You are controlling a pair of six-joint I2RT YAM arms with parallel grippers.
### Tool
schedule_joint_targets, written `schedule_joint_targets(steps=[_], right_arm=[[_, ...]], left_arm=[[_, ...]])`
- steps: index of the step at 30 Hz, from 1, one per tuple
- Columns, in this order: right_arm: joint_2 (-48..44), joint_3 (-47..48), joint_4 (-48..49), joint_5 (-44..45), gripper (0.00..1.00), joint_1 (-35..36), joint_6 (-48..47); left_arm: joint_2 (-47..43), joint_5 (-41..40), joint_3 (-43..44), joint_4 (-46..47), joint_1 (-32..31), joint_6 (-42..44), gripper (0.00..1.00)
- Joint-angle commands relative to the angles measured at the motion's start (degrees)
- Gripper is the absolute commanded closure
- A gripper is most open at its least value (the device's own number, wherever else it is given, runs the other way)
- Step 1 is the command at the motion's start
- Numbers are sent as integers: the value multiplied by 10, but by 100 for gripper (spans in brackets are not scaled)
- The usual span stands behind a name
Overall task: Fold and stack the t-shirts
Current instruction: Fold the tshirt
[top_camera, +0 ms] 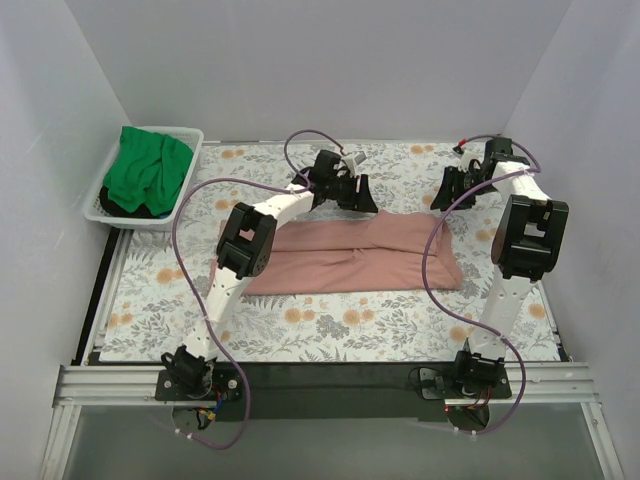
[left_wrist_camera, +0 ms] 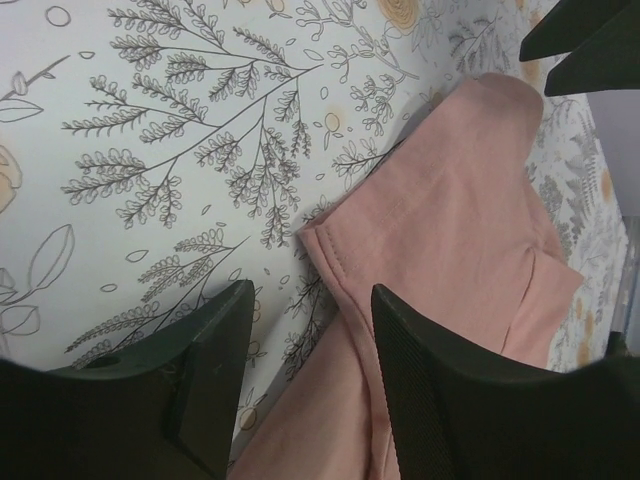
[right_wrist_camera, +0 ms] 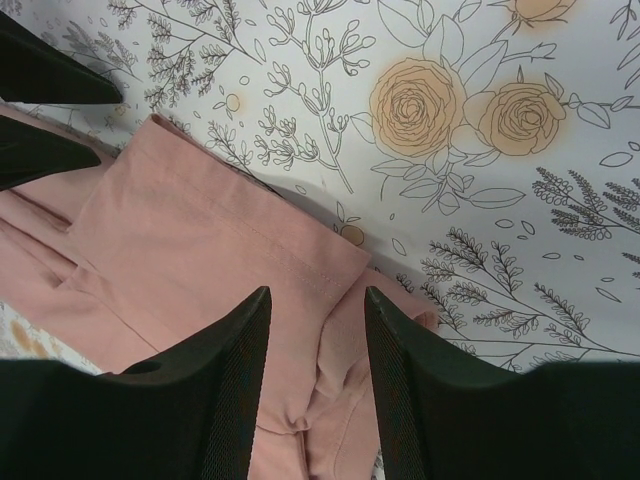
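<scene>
While the green t-shirt lies bunched in the white basket at the far left, you have the pink t-shirt lying as a long folded band across the middle of the floral cloth. Your left gripper hangs over the band's far edge about midway along, fingers apart above a hemmed corner, gripping nothing. Your right gripper is above the far right corner, fingers likewise parted and empty

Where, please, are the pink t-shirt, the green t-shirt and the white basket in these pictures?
pink t-shirt point(top_camera: 350, 255), top view, middle of cloth.
green t-shirt point(top_camera: 148, 172), top view, crumpled in white basket.
white basket point(top_camera: 97, 202), top view, left wall.
</scene>
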Motion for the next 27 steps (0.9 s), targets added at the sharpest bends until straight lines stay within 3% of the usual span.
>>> schedule_joint_targets(steps=[1,11,22,27], right_arm=[[-21,-12,-6,-1,51,-3,8],[-26,-18,-7,-9,60,-3,33],[-2,-54,-6,9,59,-2,40],[14,-49,-5,0,60,-2,38]], left_arm=[[8,15,23,17,-13,-21,51],[50,14,46,40,-34,-41,59],[62,14,48,40,-36,-43,62],[62,15,48,40,-36,-44,69]])
